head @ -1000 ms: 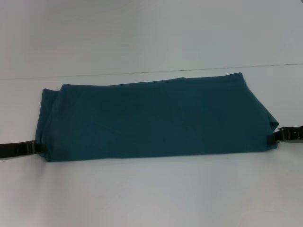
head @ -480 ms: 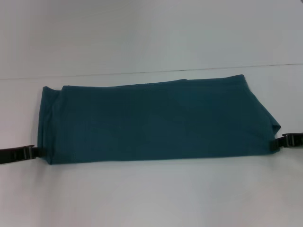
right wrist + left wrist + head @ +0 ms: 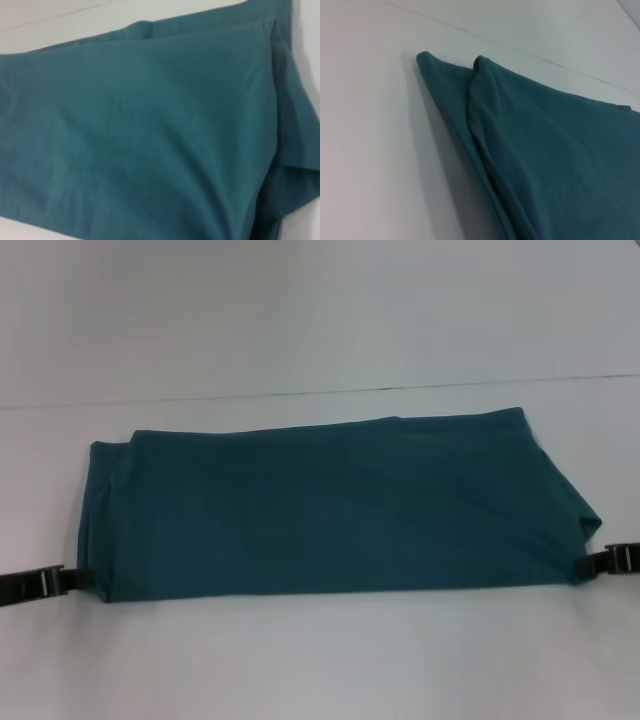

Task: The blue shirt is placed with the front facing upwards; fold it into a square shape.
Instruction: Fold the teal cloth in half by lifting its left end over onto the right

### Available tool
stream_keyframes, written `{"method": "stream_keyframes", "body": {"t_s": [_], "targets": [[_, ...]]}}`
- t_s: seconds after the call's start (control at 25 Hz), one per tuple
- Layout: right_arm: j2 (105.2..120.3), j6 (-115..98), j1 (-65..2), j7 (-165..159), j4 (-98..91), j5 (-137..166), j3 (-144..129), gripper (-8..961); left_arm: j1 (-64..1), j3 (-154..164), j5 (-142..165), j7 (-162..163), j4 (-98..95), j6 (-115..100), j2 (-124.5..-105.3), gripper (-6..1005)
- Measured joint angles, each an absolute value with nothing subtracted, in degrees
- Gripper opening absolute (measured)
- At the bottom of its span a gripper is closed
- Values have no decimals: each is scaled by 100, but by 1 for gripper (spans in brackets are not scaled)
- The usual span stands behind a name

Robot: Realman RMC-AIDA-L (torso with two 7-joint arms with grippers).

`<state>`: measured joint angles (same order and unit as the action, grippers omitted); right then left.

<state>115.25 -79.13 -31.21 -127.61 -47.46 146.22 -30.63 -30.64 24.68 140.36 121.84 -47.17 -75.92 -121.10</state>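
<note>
Two black claws sit at the near corners of a dark teal-blue cotton shirt [image 3: 330, 505], which lies folded into a long flat band across the middle of a plain white surface [image 3: 320, 670]. The band runs from the robot's left to its right, with its far edge close to a thin dark seam line [image 3: 400, 388] that crosses the surface behind it.

On the left, the left claw [image 3: 82, 577] reaches in low from the edge of the head view, and its tip meets the near left corner of the shirt. It looks clenched on the cloth there, though the contact is small and partly hidden. On the right, the right claw [image 3: 583, 565] comes in the same way and touches the near right corner, where the fabric bunches into a soft fold; it too appears to be gripping the cloth edge.

From the left wrist view, the shirt [image 3: 545, 150] shows two stacked layers at its end, the upper layer set back a little from the lower, both lying flat on the surface [image 3: 370, 150]. From the right wrist view, the shirt [image 3: 150, 130] fills most of the picture, smooth across the top with a loose flap hanging at one side. No lettering or collar shows in any view.
</note>
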Motion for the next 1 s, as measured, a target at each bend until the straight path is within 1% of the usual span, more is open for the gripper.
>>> {"method": "stream_keyframes", "body": {"t_s": [0.4, 0.6, 0.72, 1.0], "targets": [[11660, -8161, -2892, -12554, -4854, 14597, -3062, 45, -2757, 2104, 13921, 11857, -4837, -8104, -12192, 29], [11835, -8400, -2694, -12550, -5357, 14596, -3059, 49, -2628, 2029, 13891, 11774, -4958, -8341, -12245, 29], [11905, -8525, -2601, -12550, -5535, 14593, -3058, 51, -2592, 1974, 13863, 11768, -5040, -8486, -12250, 30], [11938, -8572, -2535, -12550, -5559, 14550, -3058, 57, -2547, 1901, 13812, 11762, -5169, -8650, -12260, 30]]}}
